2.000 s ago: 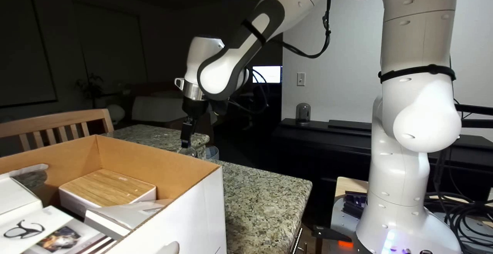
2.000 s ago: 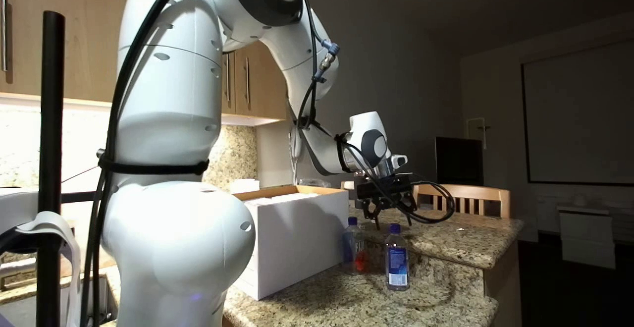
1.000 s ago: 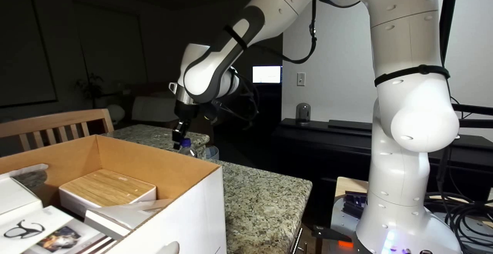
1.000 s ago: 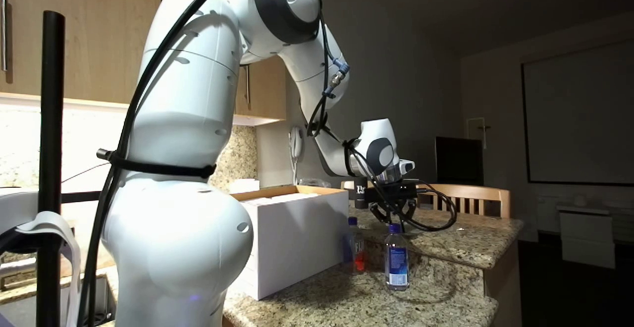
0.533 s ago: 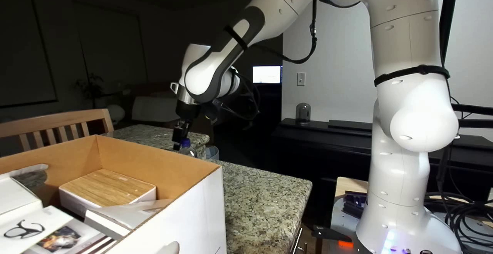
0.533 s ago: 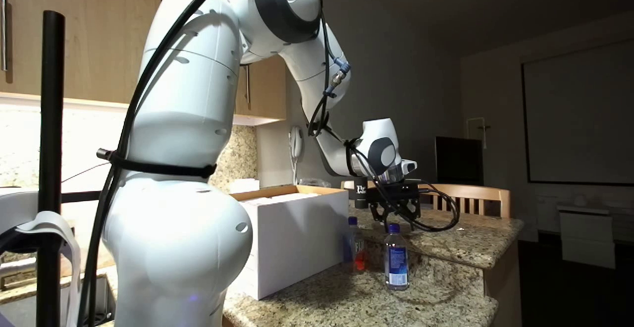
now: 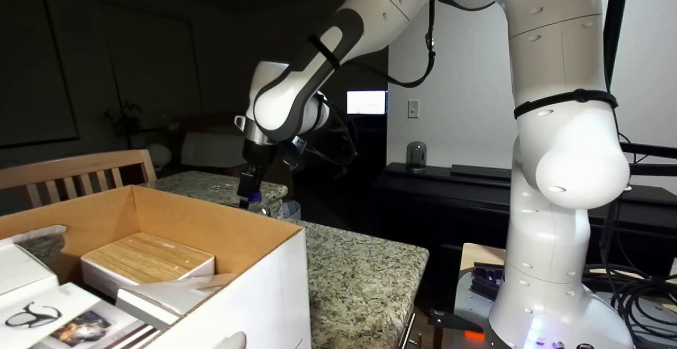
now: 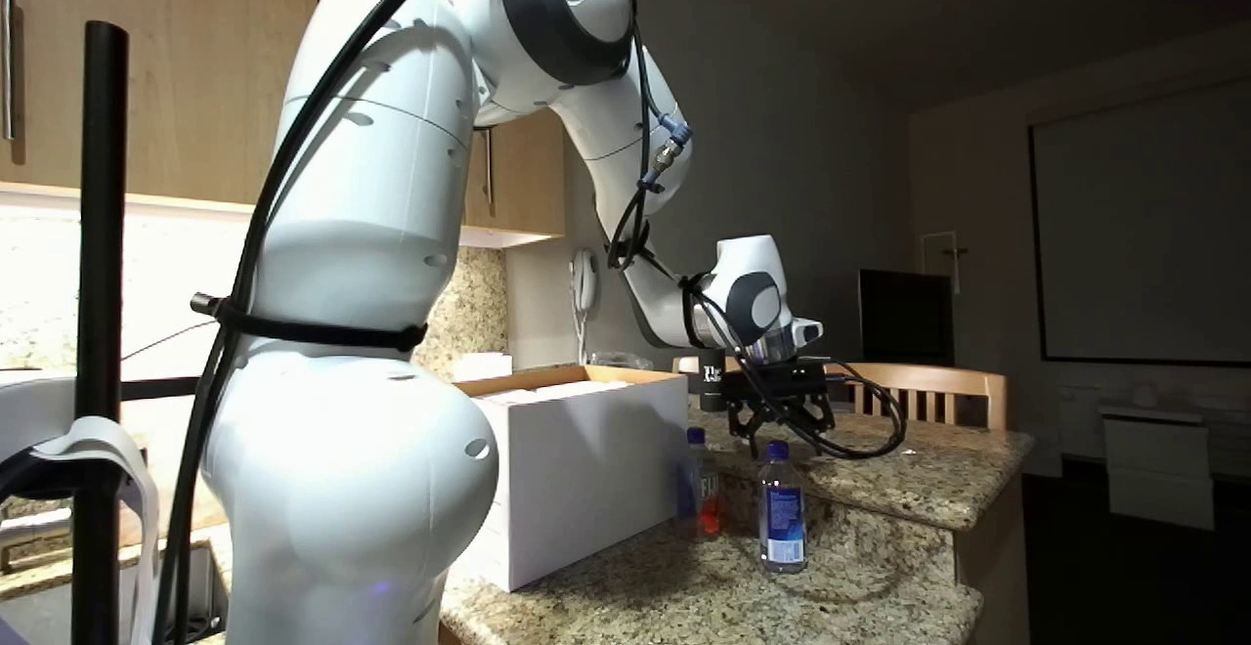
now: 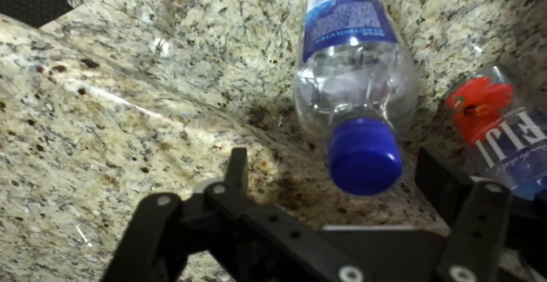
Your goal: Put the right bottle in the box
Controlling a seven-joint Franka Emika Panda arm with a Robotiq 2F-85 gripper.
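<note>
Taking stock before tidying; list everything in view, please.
Counter: one, speckled beige, mid-scene
Bottles: two, clear, blue-capped, on counter
Box: one, white, brown inside, on counter
Packages: several, mostly white, in box
Chair: one or more, pale wood, beyond counter
Cabinets: several, pale wood, on wall
Phone: one, white, on wall
Lit screen: one, white, background
Dome: one, grey, on dark furniture
Pole: one, black, foreground
Rest: too small or dark
Arm: one, white, over counter
Cables: several, black, along arm
Gripper: one, black, near a bottle

The arm stands arched, its end effector pointing down, fingers spread wide apart.
</note>
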